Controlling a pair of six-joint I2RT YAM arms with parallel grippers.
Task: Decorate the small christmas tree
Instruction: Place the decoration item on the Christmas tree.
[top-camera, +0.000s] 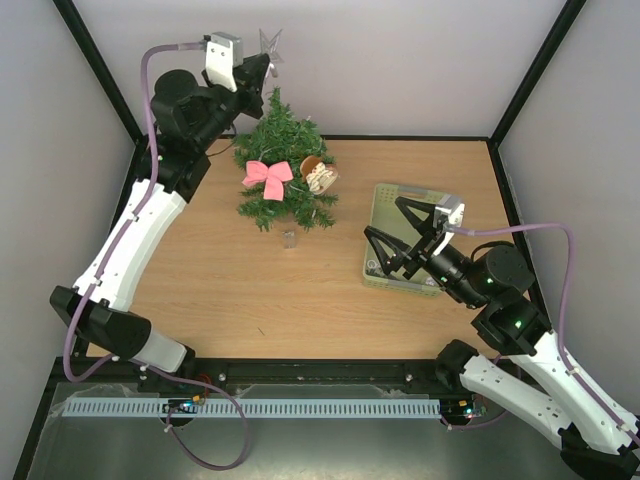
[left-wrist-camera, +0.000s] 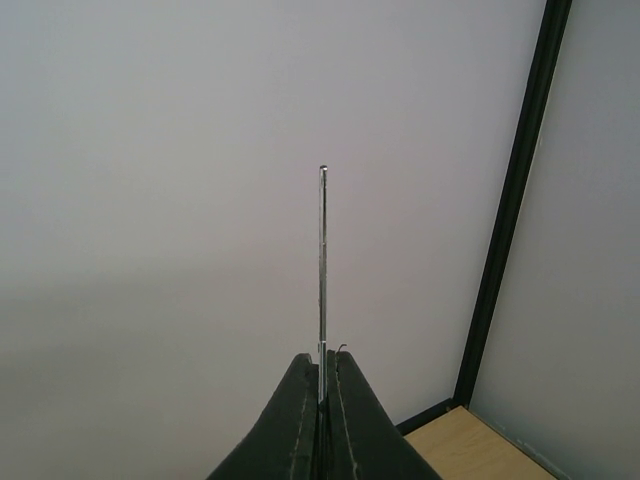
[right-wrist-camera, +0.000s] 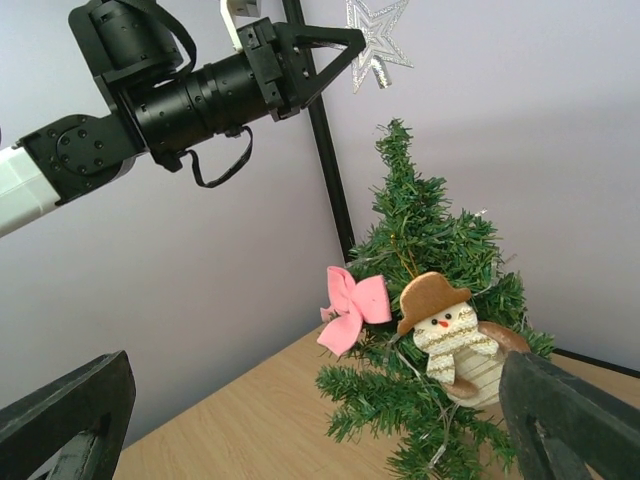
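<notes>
L gripper (top-camera: 265, 62) is up high by the back wall, fingers pressed together on the lower edge of a silver star (right-wrist-camera: 378, 40). From its own wrist cam the star (left-wrist-camera: 322, 270) is edge-on, just a thin line sticking up. The small christmas tree (top-camera: 280, 125) stands on the table (top-camera: 250, 290) just below those fingertips, its top clear of the star. A pink bow (top-camera: 267, 177) and a snowman (right-wrist-camera: 450, 335) w/ brown hat hang on the tree's near side. R gripper (top-camera: 384, 217), jaws spread wide w/ nothing in them, hovers over a pale green basket (top-camera: 380, 190), well apart from the tree and pointing twd it.
</notes>
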